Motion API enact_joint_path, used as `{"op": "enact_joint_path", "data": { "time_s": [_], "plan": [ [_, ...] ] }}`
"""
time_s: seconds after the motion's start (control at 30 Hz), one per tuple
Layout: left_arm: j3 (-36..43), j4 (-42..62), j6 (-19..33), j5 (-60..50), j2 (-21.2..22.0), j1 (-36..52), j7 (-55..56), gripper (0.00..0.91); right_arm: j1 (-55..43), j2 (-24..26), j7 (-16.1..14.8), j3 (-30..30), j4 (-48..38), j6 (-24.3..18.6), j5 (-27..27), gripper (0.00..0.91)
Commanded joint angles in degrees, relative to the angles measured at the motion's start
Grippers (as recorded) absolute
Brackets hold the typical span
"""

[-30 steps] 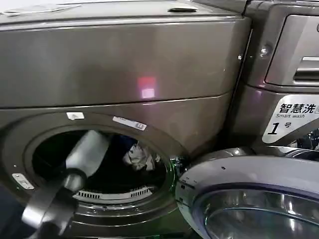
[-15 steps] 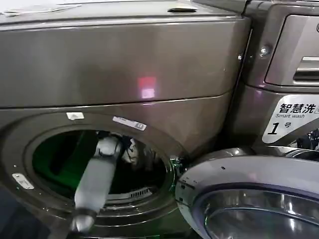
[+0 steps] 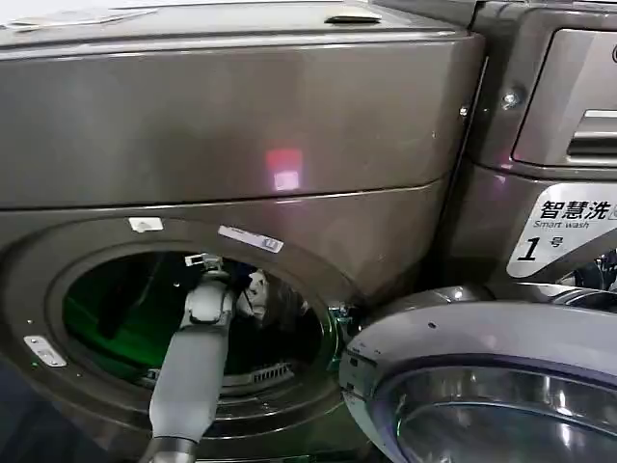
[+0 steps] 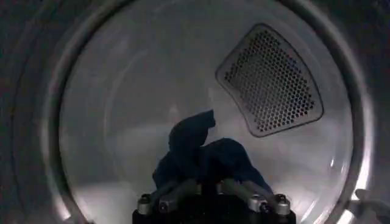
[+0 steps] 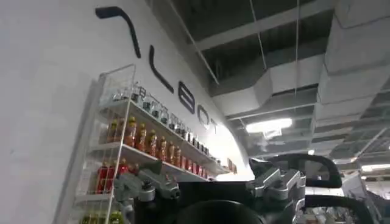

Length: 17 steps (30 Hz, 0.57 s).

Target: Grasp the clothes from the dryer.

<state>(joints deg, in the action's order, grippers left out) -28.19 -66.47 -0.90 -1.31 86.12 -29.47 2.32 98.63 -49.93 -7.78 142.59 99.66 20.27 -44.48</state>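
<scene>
The dryer (image 3: 241,125) is a bronze-grey front loader with its round porthole (image 3: 58,280) open. My left arm reaches through the porthole, and the left gripper (image 3: 206,262) is deep in the drum beside a whitish-grey bundle of the clothes (image 3: 256,289). In the left wrist view a dark navy piece of the clothes (image 4: 195,146) is bunched right at the left gripper (image 4: 204,184). The jaws converge into it and the cloth covers their tips. My right gripper (image 5: 210,182) is parked away from the dryer, pointing up at a ceiling, with its fingers apart and nothing between them.
The dryer's door (image 3: 482,386) hangs open at the lower right, close to the porthole. A second machine with a "1" sticker (image 3: 540,241) stands on the right. A perforated vent (image 4: 271,82) is in the drum's back wall. A bottle shelf (image 5: 140,146) is near the right gripper.
My left arm has swung from the porthole's left side and pushed deeper into the drum, up to the clothes. The drum's left side now glows green.
</scene>
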Motion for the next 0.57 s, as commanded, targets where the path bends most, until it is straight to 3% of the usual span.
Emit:
{"op": "enact_joint_path", "data": {
  "time_s": [0.03,0.57],
  "plan": [
    [-0.52,-0.75,-0.21,0.48,0.13,-0.28,0.83,0.000,0.23,0.11,-0.69,0.70,0.48,0.24,0.26,0.907],
    [0.25,-1.07,-0.86,0.60,0.08,-0.16,-0.27,0.000,0.41,0.52,-1.16,1.24,0.69,0.53,0.71,0.907]
  ]
}}
